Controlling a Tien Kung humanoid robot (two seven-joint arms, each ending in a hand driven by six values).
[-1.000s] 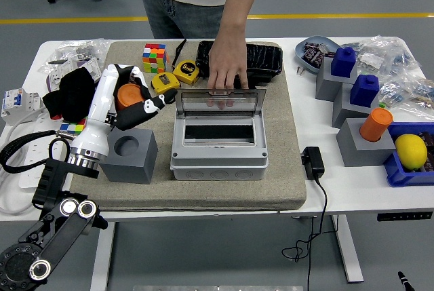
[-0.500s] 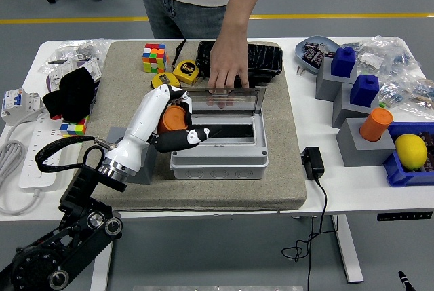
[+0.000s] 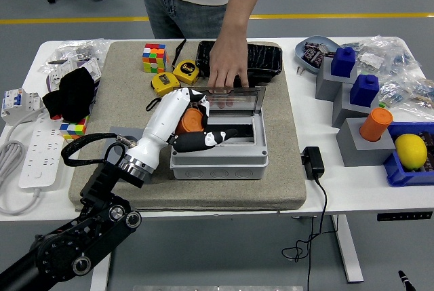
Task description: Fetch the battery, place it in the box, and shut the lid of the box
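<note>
Left robot hand point(image 3: 195, 127) grips the orange battery point(image 3: 192, 120) above the grey box point(image 3: 218, 155), near its left wall. Person's hand point(image 3: 227, 67) props the lid point(image 3: 228, 100) upright. Risk: release off-centre, battery catching the rim and tipping out

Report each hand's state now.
Left hand: shut on the orange battery, over the open box.
Right hand: not in view.

box point(image 3: 218, 147) centred on mat point(image 3: 135, 189); cube point(image 3: 154, 57) behind-left of box; charger point(image 3: 312, 161) right of box.
</note>
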